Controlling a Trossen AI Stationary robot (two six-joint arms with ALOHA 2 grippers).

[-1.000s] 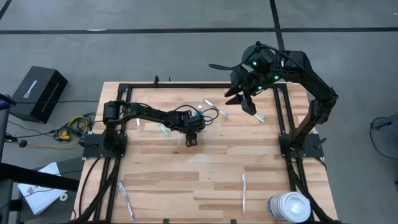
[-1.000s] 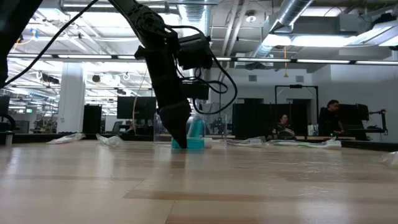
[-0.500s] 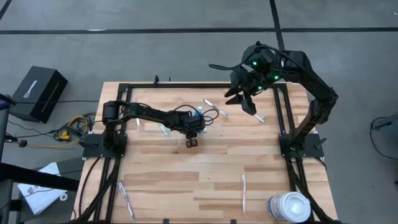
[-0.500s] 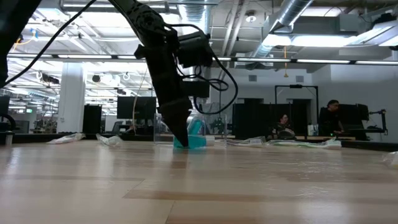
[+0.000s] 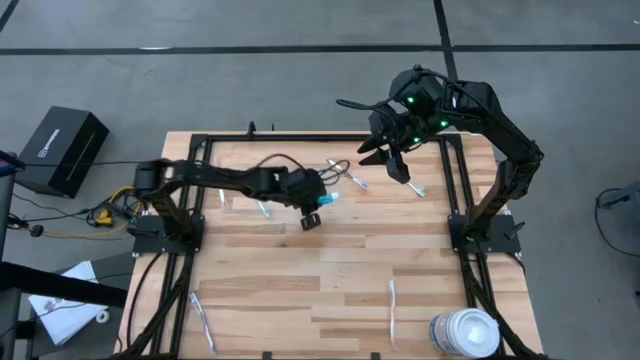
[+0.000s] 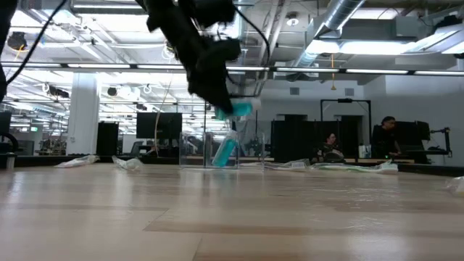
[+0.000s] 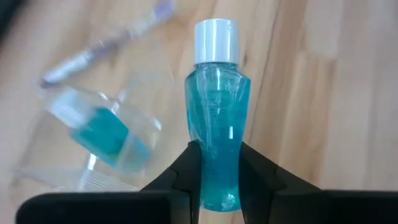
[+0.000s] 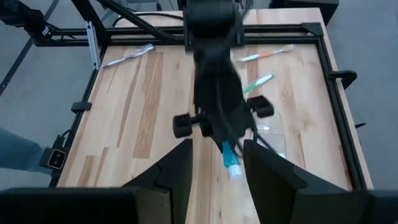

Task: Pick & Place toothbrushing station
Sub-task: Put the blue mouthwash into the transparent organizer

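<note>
My left gripper hangs above the middle of the table, shut on a small teal mouthwash bottle with a white cap. Below it the small clear container stands on the table, a second teal bottle leaning inside it. Thin toothbrushes lie flat on the wood: one just beyond the container, another to its left. My right gripper stands open high above the table's far right part, nothing between its fingers. My left gripper pinches the bottle's lower body, the end away from the cap, between its two fingers. It comes slanting down from the table's left side. The bottle sticks out beyond the fingertips, cap end foremost, lifted clear of the table.
More toothbrushes lie at the far right, near right and near left. A large white round tub stands at the near right corner. A black frame edges the table. People sit in the room beyond.
My left gripper has risen from the tabletop beside the container, carrying the teal bottle. The bottle, which rested on the wood, now hangs clear above the container. The container and the bottle inside it have stayed put.
</note>
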